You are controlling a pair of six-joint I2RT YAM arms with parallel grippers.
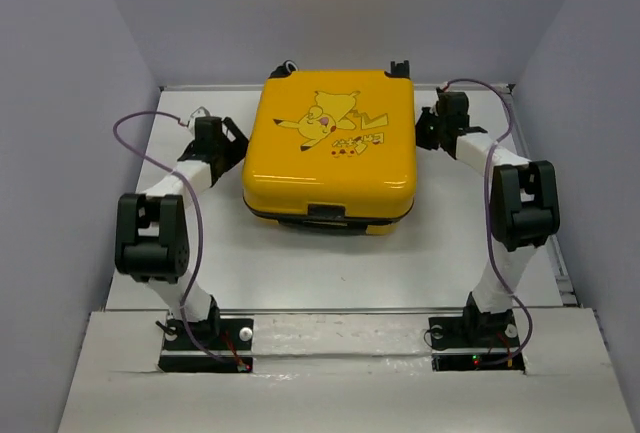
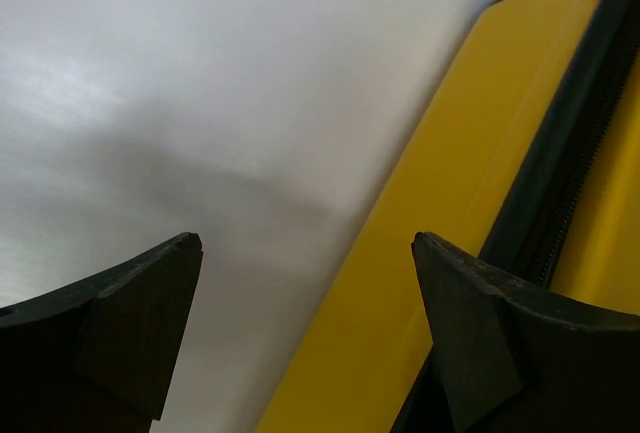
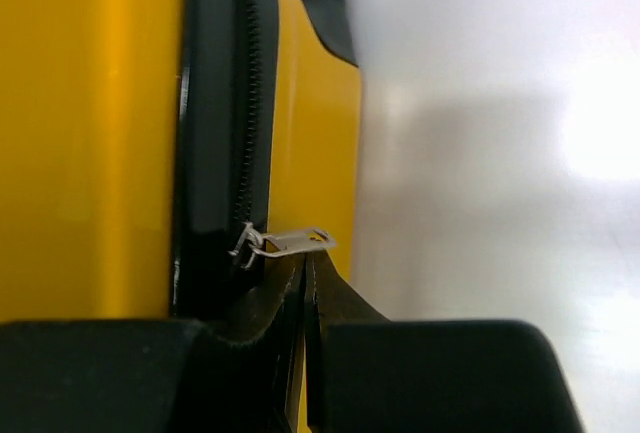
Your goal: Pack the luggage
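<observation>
The luggage, a yellow hard-shell case with a cartoon print, lies flat and closed in the middle of the table. My left gripper is at its left side. It stands open, with the yellow shell and the black zipper band between and beyond the fingers, which hold nothing. My right gripper is at the case's right side and is shut. Its closed tips sit just under the metal zipper pull, which lies across them beside the black zipper track.
The white table is walled by grey panels on three sides. Black caster wheels stick out at the case's far edge. A black handle sits on its near edge. Purple cables loop off both arms.
</observation>
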